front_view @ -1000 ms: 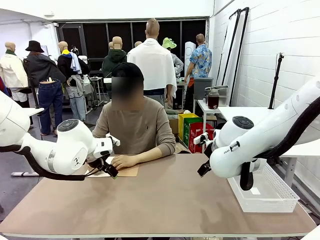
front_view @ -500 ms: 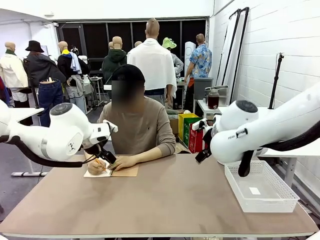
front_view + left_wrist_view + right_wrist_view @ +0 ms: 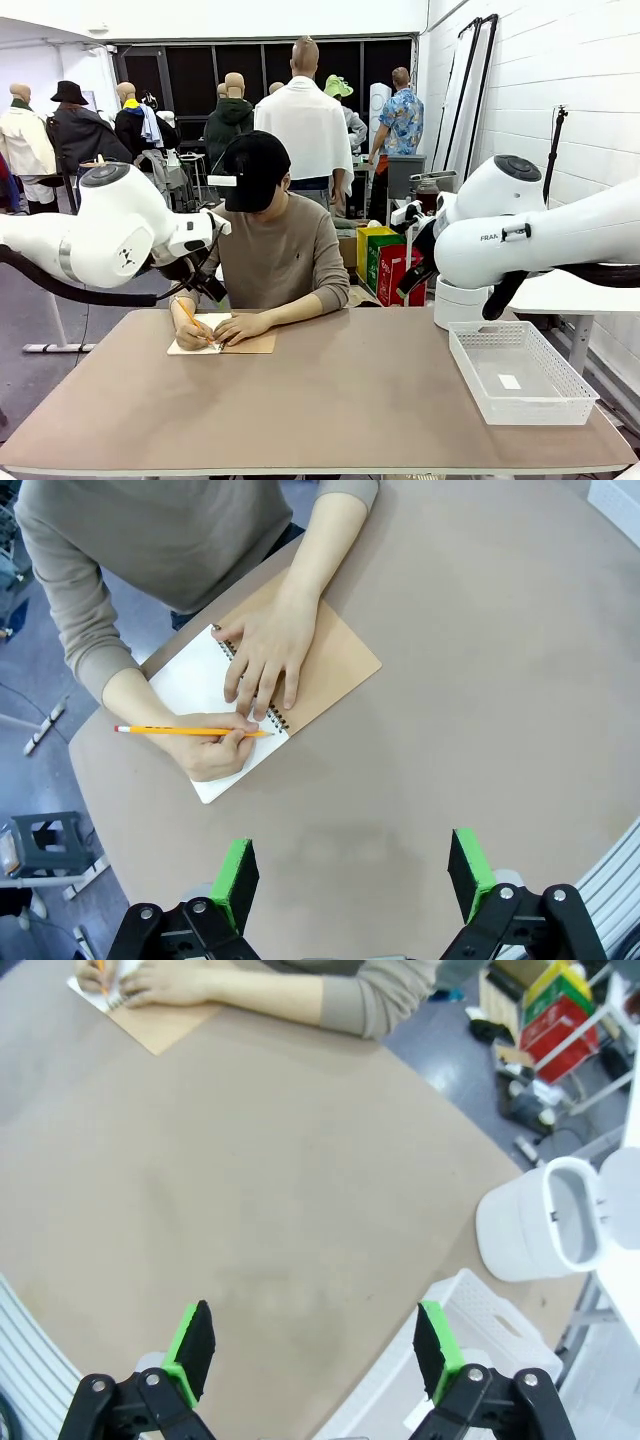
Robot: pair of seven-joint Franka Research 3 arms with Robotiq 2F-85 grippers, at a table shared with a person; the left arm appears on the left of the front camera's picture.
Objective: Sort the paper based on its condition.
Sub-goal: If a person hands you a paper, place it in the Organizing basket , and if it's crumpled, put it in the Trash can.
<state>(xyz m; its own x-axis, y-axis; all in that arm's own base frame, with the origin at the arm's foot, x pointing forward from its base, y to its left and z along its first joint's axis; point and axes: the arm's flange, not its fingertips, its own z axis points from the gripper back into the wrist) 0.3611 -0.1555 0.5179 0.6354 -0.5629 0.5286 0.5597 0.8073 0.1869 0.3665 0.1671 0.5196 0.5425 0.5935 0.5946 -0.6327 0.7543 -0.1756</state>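
Note:
A person at the far side writes with a yellow pencil (image 3: 180, 730) on the white page (image 3: 185, 685) of a spiral notebook with a brown cover (image 3: 255, 343) (image 3: 335, 670). Their other hand (image 3: 265, 655) presses on the binding. Loose paper is out of view. My left gripper (image 3: 352, 865) hangs open high above bare table, short of the notebook, with nothing between its green pads. High over the table's right half, my right gripper (image 3: 312, 1345) is also open and holds nothing. The notebook (image 3: 160, 1025) lies far off at the top left of its view.
A white mesh basket (image 3: 535, 410) (image 3: 470, 1305) stands on the table's right side, with a small white scrap on its bottom. Both white arms (image 3: 110, 240) (image 3: 520, 240) are raised at the table's sides. A white bin with its lid open stands behind the basket.
Both arms have risen and drawn back from the table. The left gripper lifted away from beside the notebook. The person picked up a pencil and started writing.

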